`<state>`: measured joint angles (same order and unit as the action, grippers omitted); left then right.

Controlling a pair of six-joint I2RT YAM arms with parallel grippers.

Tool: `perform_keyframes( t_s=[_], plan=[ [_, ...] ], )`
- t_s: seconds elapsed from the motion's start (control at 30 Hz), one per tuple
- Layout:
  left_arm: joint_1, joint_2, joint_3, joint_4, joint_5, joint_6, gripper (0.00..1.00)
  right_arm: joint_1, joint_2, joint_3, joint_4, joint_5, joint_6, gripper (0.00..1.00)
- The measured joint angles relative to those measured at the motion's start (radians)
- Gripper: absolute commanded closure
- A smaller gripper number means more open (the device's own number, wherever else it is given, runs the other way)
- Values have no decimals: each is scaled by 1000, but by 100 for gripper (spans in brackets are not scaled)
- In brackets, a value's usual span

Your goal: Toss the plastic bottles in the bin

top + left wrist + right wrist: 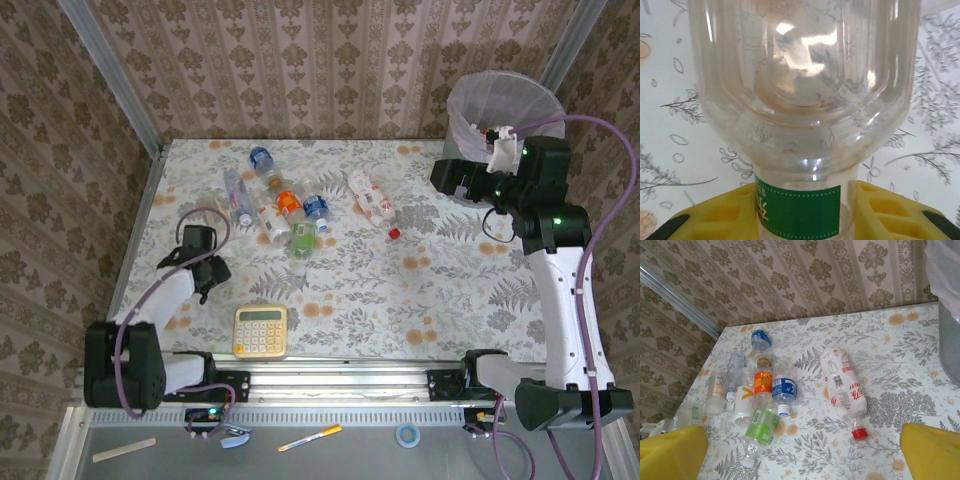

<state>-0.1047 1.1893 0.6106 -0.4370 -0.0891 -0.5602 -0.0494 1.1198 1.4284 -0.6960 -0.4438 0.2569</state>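
Observation:
In the left wrist view my left gripper is shut on a clear plastic bottle with a green label; both yellow fingers press its narrow part above the patterned table. In the top view the left gripper sits at the table's left. Several more bottles lie in a cluster: orange-labelled, blue-labelled, green-labelled, and a red-capped one apart to the right. My right gripper stands open with nothing between its fingers, beside the bin.
A yellow calculator lies near the front edge, right of the left arm. The bin's grey wall is close on the right gripper's right. Patterned walls enclose the table on the left and back.

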Motion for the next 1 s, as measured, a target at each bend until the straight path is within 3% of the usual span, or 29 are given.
perform_keyframes(
  t_s=[0.2,0.53,0.7,0.87,1.0],
  plan=[
    [-51,-233,5,-60,-6,40,71,3,-2,-8,18,-35,31,0],
    [-312,-425,144,-63,-7,175,72,24,-15,-12,69,-138,100,0],
    [-481,-410,216,18,42,250,73,41,-25,-22,97,-188,133,0],
    [-654,-304,310,106,101,325,73,90,-27,-64,154,-234,183,0],
    [-743,-207,361,178,148,358,74,163,-23,-79,185,-252,212,0]
  ],
)
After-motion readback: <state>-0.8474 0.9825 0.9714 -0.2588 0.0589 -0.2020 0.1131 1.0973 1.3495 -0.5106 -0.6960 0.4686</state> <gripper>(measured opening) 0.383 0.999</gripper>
